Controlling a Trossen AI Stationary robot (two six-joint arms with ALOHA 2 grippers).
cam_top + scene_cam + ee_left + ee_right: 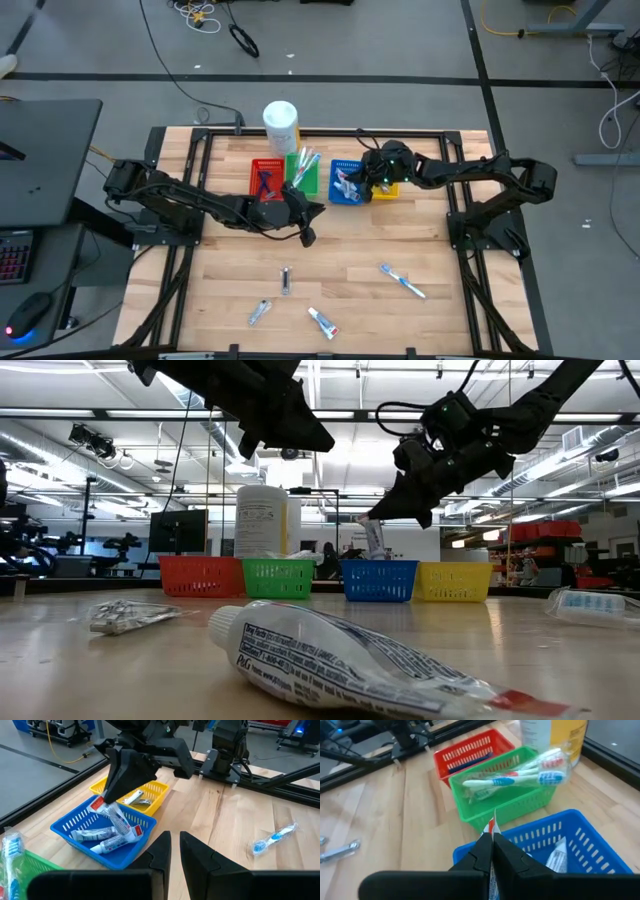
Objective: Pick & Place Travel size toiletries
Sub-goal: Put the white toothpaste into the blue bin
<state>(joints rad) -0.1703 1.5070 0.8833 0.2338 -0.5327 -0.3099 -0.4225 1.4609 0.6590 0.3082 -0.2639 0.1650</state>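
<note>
My right gripper (352, 184) hangs over the blue bin (338, 197), shut on a small white tube with a red mark (114, 818). More white tubes (107, 842) lie in that bin. The green bin (506, 802) holds toothbrushes (520, 777), and dark razors lie in the red bin (265, 180). My left gripper (308, 236) hovers over bare wood in front of the bins, its fingers (162, 847) a narrow gap apart and touching nothing. Near the table's front edge lie two silvery nail clippers, (260, 312), a white tube (322, 321) and a toothbrush (402, 281). My right gripper pinches the white tube by its flat, red-marked end (491, 825) between the two fingertips, coming from above and slanting down. The tube hangs tilted below the fingers, its capped end (134, 832) down inside the blue bin. Whether that end rests on the tubes there, I cannot tell.
The four bins stand in a row at the table's far side, with the yellow bin (385, 188) at the right end, holding silvery items. A large white canister (281, 124) stands behind the red and green bins. Bare wood lies between the bins and the loose items.
</note>
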